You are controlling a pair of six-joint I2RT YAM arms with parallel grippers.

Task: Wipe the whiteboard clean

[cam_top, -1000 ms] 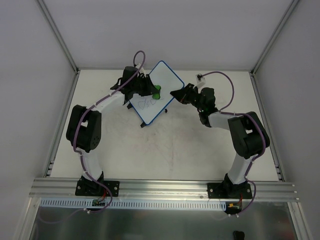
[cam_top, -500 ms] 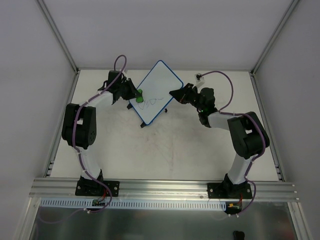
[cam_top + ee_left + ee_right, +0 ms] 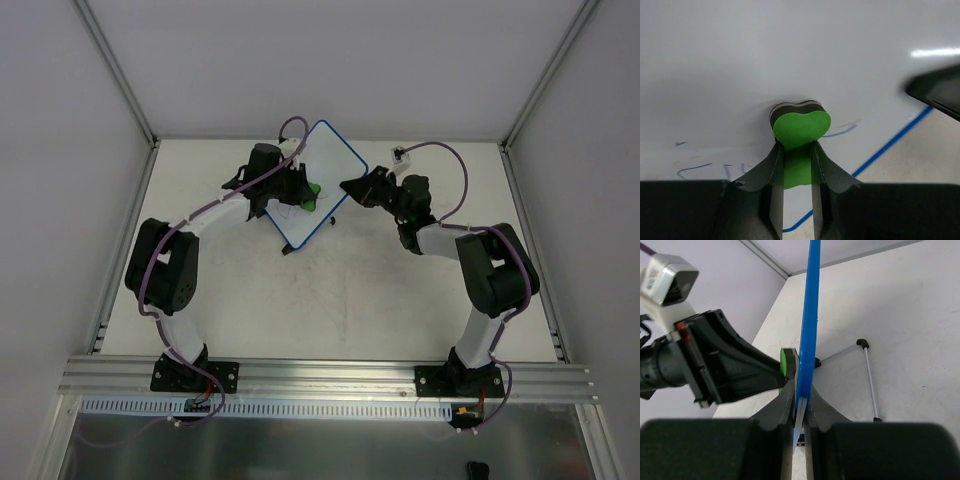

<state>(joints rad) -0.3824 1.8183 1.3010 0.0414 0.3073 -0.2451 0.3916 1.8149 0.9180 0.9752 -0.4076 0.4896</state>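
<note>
The whiteboard [image 3: 330,155] stands tilted on the table at the back centre, white with a thin blue rim. My left gripper [image 3: 303,192] is shut on a green heart-shaped eraser [image 3: 313,192] and presses its dark felt side against the board face. In the left wrist view the eraser [image 3: 801,127] sits between my fingers [image 3: 796,150] on the board [image 3: 790,60], with faint blue pen marks [image 3: 840,132] beside it. My right gripper [image 3: 350,188] is shut on the board's right edge. In the right wrist view the blue rim [image 3: 810,315] runs between the jaws [image 3: 801,392], with the eraser [image 3: 787,362] just left.
The board's wire stand with black feet [image 3: 288,250] [image 3: 867,375] rests on the pale table. Grey enclosure walls stand at the left, right and back. An aluminium rail [image 3: 320,375] runs along the front edge by the arm bases.
My left gripper swept the eraser left across the board, then back to the right near the middle. The pen scribble looks fainter. The right gripper has stayed on the board's edge.
</note>
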